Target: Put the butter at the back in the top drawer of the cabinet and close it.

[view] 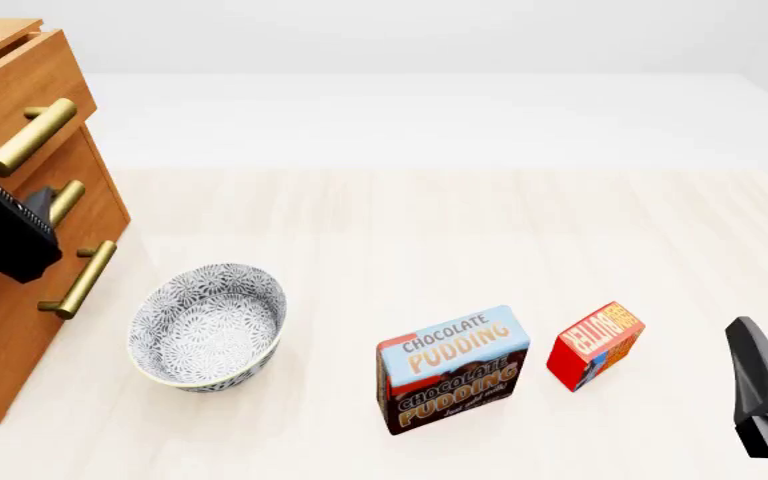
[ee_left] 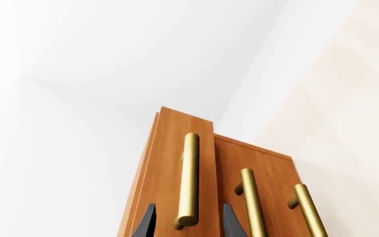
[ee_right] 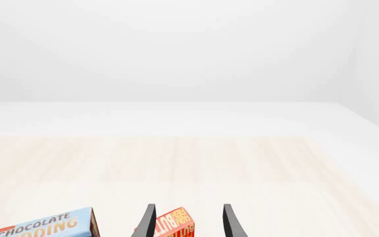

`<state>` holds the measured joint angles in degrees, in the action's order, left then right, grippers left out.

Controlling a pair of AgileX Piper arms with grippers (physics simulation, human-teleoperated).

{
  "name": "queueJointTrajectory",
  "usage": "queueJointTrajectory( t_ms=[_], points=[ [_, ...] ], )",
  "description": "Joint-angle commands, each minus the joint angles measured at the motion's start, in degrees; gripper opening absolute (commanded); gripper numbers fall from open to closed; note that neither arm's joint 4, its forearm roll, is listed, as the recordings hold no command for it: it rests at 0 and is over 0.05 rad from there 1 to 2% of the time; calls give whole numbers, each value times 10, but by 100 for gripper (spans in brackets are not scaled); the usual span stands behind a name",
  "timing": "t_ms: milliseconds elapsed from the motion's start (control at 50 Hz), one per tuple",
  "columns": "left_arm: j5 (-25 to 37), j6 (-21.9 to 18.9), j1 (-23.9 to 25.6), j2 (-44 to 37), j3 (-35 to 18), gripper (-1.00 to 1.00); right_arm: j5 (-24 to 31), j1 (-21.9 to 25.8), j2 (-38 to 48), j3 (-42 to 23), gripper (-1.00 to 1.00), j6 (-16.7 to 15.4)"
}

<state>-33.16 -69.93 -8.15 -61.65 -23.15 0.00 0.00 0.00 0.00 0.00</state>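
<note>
Just ahead of right end effector [ee_right: 186, 224]: butter [ee_right: 176, 226]

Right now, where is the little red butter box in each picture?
Front view: the butter stands on the table, low and right of centre, just right of the chocolate pudding box.
Right wrist view: the butter sits at the bottom edge, between the right end effector's two dark fingers.
Left wrist view: not in it; the cabinet and its brass handles show.
Shared landmark: the pudding box, beside the butter in both.
</note>
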Motion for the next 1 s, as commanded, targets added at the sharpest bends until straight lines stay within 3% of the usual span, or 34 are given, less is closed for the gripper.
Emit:
queueJointTrajectory(
  t_ms=[20,460,480,1000],
  points=[
    [0,2,-4,-4,-2,100,0,0,0,0,100,0],
    [-2,1,-6,2,7,100,0,0,0,0,100,0],
    [-2,0,-5,2,7,-100,0,0,0,0,100,0],
    [-2,-2,-1,1,3,-100,0,0,0,0,100,0]
  ],
)
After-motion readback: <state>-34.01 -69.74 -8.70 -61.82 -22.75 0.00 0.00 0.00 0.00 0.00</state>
